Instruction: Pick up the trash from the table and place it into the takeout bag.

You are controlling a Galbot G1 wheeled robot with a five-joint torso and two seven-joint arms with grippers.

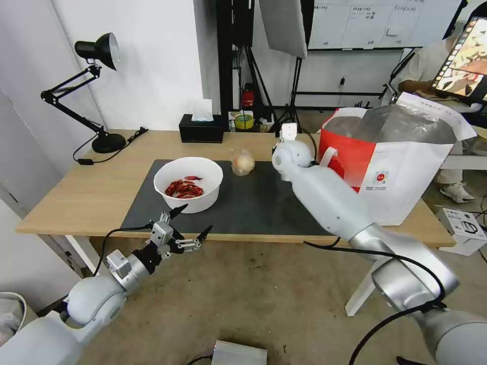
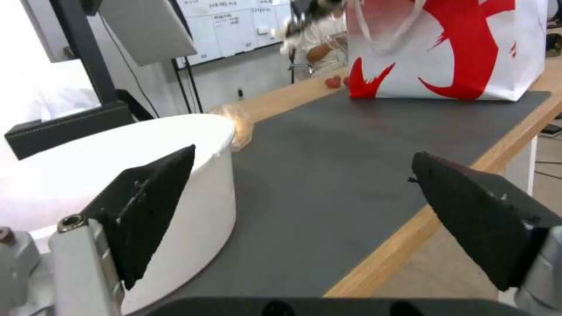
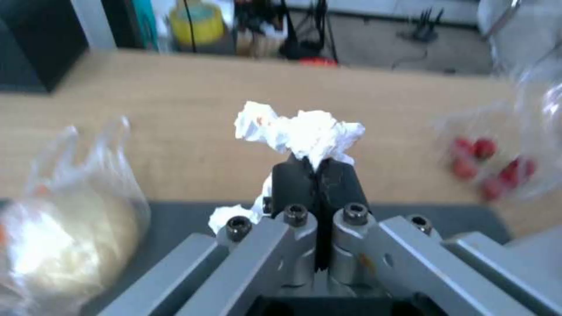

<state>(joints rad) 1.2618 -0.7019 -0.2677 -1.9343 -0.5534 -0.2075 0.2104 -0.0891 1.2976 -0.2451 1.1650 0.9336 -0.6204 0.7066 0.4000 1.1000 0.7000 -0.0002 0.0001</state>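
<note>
Crumpled white tissue (image 3: 301, 131) pinched in closed right hand (image 3: 316, 173) above surface (image 3: 175, 118); left hand (image 1: 190, 223) wide open, empty, beside bowl (image 1: 188, 183).

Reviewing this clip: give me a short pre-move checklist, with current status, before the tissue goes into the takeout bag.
1. Right gripper shut on the crumpled white tissue: ok, fingers pinched on its lower edge.
2. Tissue lifted off the table: ok in the right wrist view.
3. Takeout bag upright with its mouth open: ok.
4. Right gripper over the bag's mouth: not ok, it is short of the bag, beside its near handle.
5. Left gripper out of the way: ok, open at the table's front edge by the white round bowl.
6. Small clear bag clear of the right arm's path: cannot tell.
</note>
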